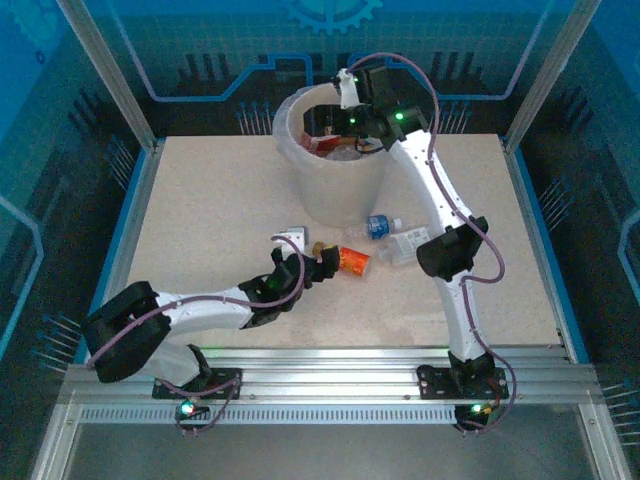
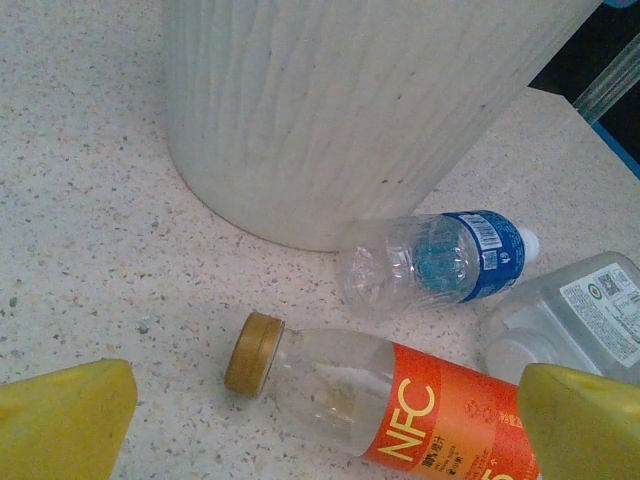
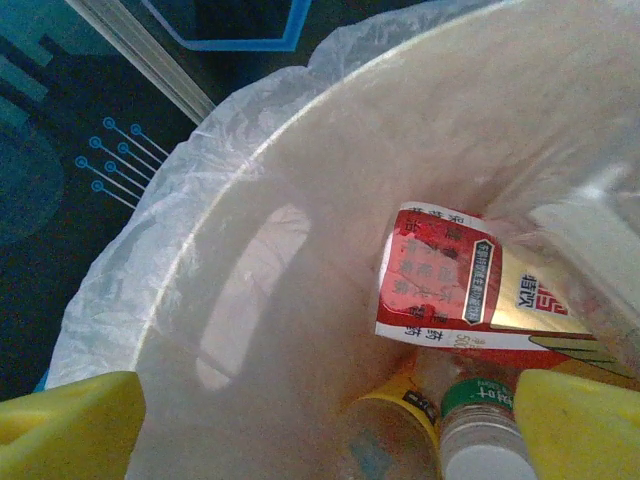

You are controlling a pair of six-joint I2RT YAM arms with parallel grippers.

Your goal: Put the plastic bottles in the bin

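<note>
My left gripper [image 1: 308,249] hangs low over the table [image 1: 200,200] with its jaws wide apart and empty; between them lies the orange-label bottle [image 2: 400,400], gold cap pointing away to my left, its body slantwise across the gap. Just beyond it a blue-label bottle [image 2: 450,260] rests against the foot of the bin [image 2: 330,110], and a white-label bottle [image 2: 580,310] lies just beside my right-hand finger. My right gripper [image 3: 325,425] hovers inside the rim of the bin, jaws apart, holding nothing; below it lie a red carton [image 3: 440,280] and other items. The bin stands mid-table toward the far edge. The risk, as I judge it: the orange bottle is round, so a skewed squeeze could squirt it away; my finger could nudge the white-label bottle; my right gripper could snag the bag liner.
</note>
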